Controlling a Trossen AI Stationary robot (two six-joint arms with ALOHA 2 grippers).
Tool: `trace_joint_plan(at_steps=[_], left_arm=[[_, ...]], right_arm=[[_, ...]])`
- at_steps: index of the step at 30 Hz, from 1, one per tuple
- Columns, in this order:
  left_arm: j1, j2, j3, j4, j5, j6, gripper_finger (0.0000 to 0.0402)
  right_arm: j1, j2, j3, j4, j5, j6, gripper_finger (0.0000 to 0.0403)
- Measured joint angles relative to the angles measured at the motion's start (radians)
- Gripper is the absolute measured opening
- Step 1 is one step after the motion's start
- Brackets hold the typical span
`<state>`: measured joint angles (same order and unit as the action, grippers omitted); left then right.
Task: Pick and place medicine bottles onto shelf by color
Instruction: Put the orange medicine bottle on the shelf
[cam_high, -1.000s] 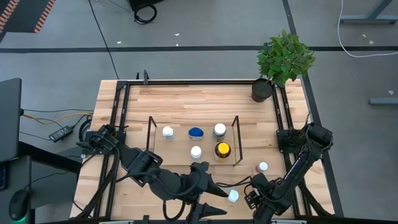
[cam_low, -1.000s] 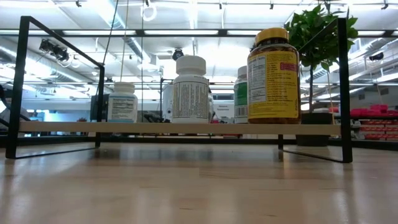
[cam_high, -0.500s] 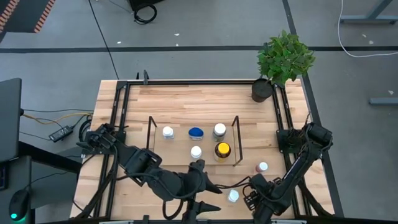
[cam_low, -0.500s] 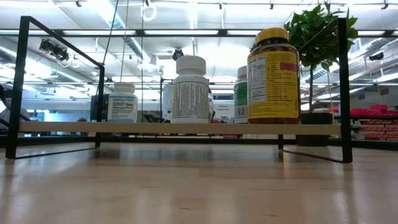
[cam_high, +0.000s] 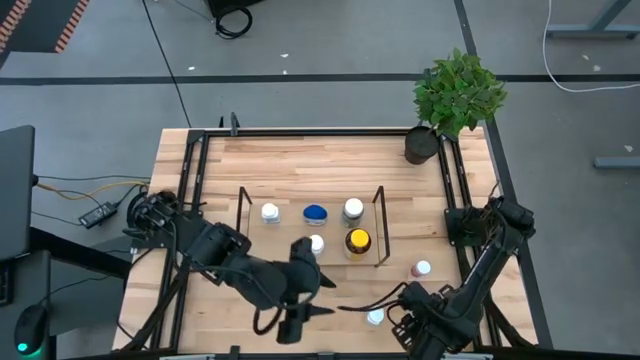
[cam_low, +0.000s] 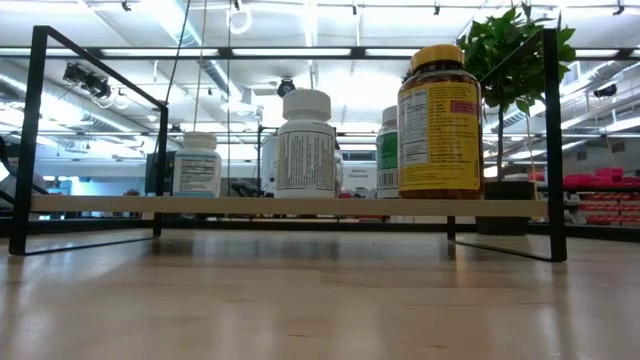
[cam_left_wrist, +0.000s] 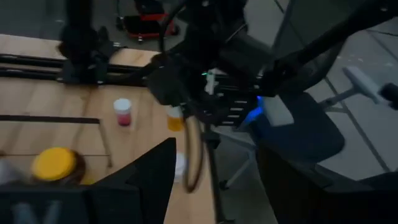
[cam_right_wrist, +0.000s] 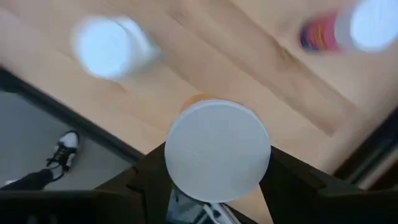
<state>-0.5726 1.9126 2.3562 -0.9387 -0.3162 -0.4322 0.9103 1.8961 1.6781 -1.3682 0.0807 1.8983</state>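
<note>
The shelf (cam_high: 243, 228) stands mid-table. It bears a yellow-capped amber bottle (cam_low: 438, 125), a blue-capped bottle (cam_high: 316, 213) and three white-capped bottles (cam_low: 306, 145). My right gripper (cam_right_wrist: 217, 182) hangs over the table's near right corner, shut on an orange bottle with a white cap (cam_right_wrist: 217, 152). That bottle also shows in the left wrist view (cam_left_wrist: 176, 118). Close by, a white bottle (cam_high: 375, 316) and a red bottle (cam_high: 422, 268) stand on the table. My left gripper (cam_high: 325, 298) hovers in front of the shelf, open, with nothing between its fingers. My right gripper pinches the orange bottle between its two fingers (cam_right_wrist: 146, 180), which sit on opposite sides of its top end by the cap's rim (cam_right_wrist: 171, 165). The fingers come from above, pointing down. The bottle hangs upright, clear of the table. The cap hides the exact contact.
A potted plant (cam_high: 455, 95) stands at the far right corner. A black frame (cam_high: 190, 200) edges the table's sides. There is bare wood in front of and behind the shelf.
My right arm has risen over the near right corner. My left gripper has drawn back toward the table's left and turned, so its fingers now lie nearer the shelf's front. The bottles on the shelf and on the table have stayed put.
</note>
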Motion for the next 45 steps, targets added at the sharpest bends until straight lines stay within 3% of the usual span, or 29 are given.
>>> trace_joint_plan(at_steps=[11, 16, 21, 26, 33, 45], left_arm=[[-0.008, -0.133, 0.000, -0.336, -0.102, 0.021, 0.0204], [-0.062, -0.179, 0.000, -0.494, -0.251, -0.031, 0.0193], [-0.127, -0.201, 0.000, -0.622, -0.389, -0.128, 0.0190], [-0.192, -0.235, -0.052, -0.632, -0.469, -0.207, 0.0190], [-0.242, -0.349, -0.290, -0.607, -0.503, -0.388, 0.0178], [-0.285, -0.675, -0.846, -0.182, -0.499, -0.545, 0.0171]], right_arm=[[-0.219, 0.000, 0.209, 0.035, 0.116, -0.477, 0.0215], [-0.318, 0.000, 0.246, 0.207, 0.144, -0.741, 0.0215], [-0.400, 0.000, 0.247, 0.319, 0.143, -0.901, 0.0215], [-0.465, 0.000, 0.247, 0.389, 0.137, -1.027, 0.0215], [-0.505, 0.000, 0.247, 0.466, 0.132, -1.164, 0.0214], [-0.597, 0.000, 0.246, 0.608, 0.154, -1.302, 0.0214]])
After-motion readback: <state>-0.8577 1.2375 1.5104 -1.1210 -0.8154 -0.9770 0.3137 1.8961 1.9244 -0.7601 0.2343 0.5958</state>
